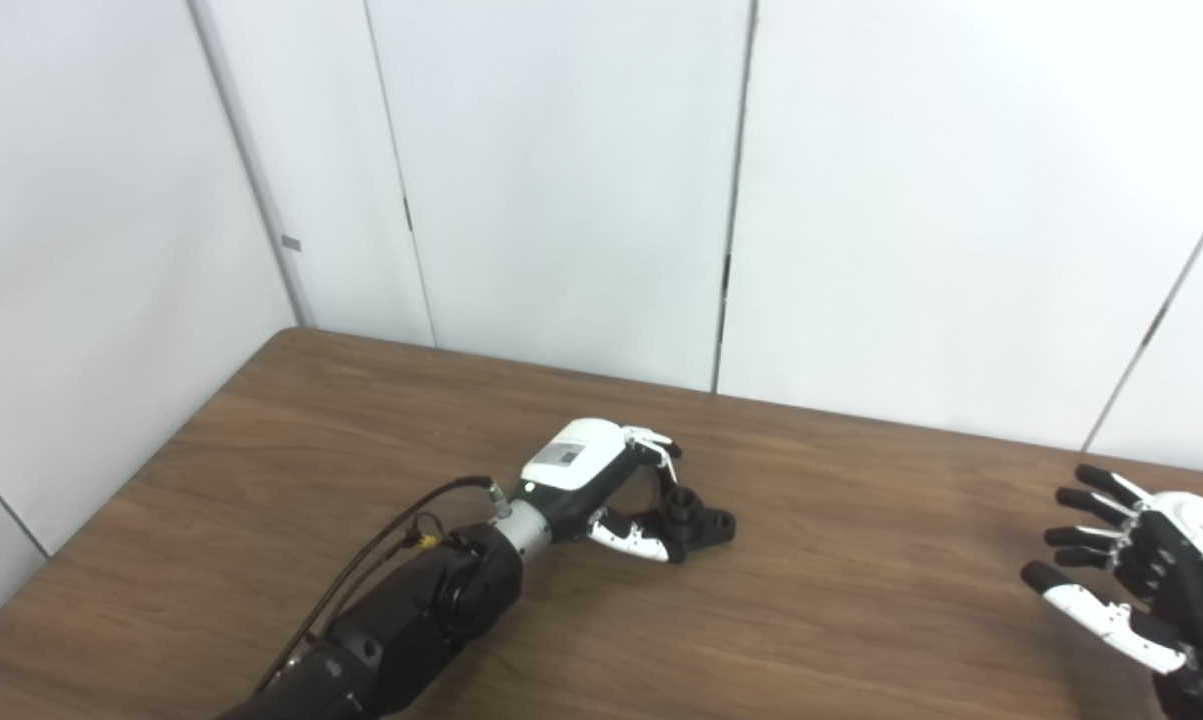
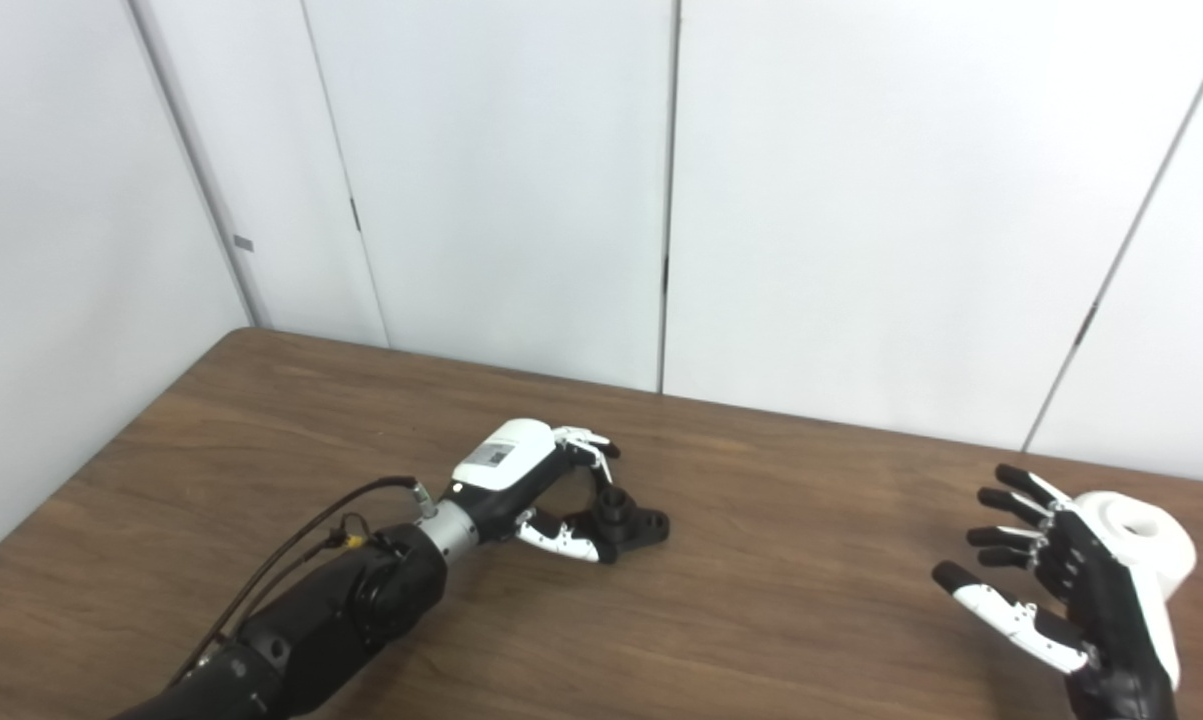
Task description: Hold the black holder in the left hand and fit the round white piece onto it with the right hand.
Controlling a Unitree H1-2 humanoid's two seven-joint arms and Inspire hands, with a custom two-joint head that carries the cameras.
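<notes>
The black holder [image 1: 699,522] lies on the brown table, its short round post pointing up. My left hand [image 1: 601,480] reaches it from the left: the thumb lies along the holder's near side and the curled fingers [image 1: 658,445] close on the post. The round white piece [image 2: 1139,542], a roll with a hole on top, stands at the far right of the table. My right hand [image 2: 1051,585] is open right beside it on its left, fingers spread and pointing left, and covers part of the roll without holding it.
The wooden table [image 1: 861,600] ends at white wall panels close behind. A black cable [image 1: 381,545] loops off my left forearm. Bare tabletop lies between the two hands.
</notes>
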